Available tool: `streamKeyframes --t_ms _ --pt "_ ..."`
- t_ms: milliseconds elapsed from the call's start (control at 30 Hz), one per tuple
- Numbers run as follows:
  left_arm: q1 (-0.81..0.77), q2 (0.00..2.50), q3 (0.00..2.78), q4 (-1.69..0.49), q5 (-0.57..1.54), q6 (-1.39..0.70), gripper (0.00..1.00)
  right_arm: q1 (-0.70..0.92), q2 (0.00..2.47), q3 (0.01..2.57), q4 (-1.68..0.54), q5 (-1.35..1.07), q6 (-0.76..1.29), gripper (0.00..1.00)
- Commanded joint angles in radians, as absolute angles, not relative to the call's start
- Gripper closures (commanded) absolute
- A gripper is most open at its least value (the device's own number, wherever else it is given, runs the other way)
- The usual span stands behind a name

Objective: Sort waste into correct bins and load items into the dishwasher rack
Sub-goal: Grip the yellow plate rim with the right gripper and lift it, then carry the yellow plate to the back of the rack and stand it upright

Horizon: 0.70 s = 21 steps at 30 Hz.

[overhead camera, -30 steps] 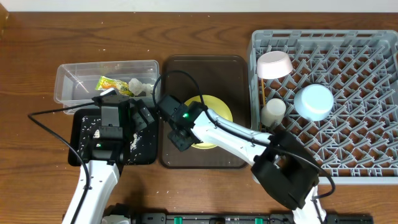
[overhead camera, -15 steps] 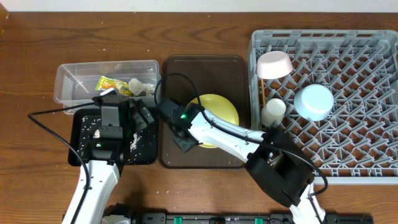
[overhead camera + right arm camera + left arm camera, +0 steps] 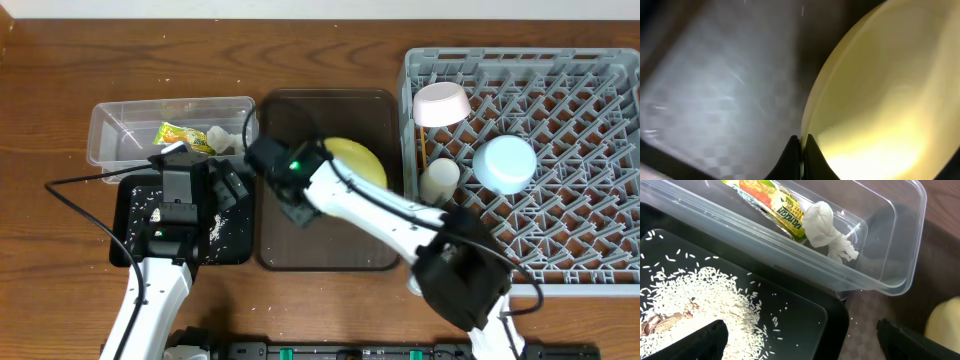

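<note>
Robot lab tabletop with a mock dish station: wooden table (image 3: pixel 50 80), trailing black cable (image 3: pixel 90 179), grey dishwasher rack (image 3: pixel 520 56).

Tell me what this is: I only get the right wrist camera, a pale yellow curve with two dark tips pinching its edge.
Observer: A yellow-green plate, over a brown serving tray; the right end effector is shut on its rim.
Operator: Where could it go?
Observer: A grey dishwasher rack stands right of the tray, holding a light blue bowl, a white bowl and a small white cup.
Operator: And the other arm?
Observer: The left end effector hangs open above a black tray of rice scraps.
</note>
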State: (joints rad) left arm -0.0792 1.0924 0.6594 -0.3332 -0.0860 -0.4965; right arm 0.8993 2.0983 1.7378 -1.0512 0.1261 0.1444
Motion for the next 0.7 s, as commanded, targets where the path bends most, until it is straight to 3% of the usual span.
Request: streamKeyframes --t_ms 0,200,467,667 --pt "-0.075 1.094 0.675 -0.332 -0.106 -0.49 0.02 0.829 1.981 1.819 -1.051 0.029 0.091 0.99" --pt "-0.075 1.094 0.675 -0.332 -0.106 -0.49 0.02 0.638 1.841 1.839 -1.039 -0.176 0.076 0.99" --pt "-0.075 1.094 0.675 -0.332 -0.106 -0.49 0.02 0.204 1.758 1.838 -1.031 -0.732 -0.126 0.99" --pt "-0.075 1.094 0.675 -0.332 -0.106 -0.49 0.02 -0.054 1.784 1.83 -1.034 -1.007 -0.213 0.99"
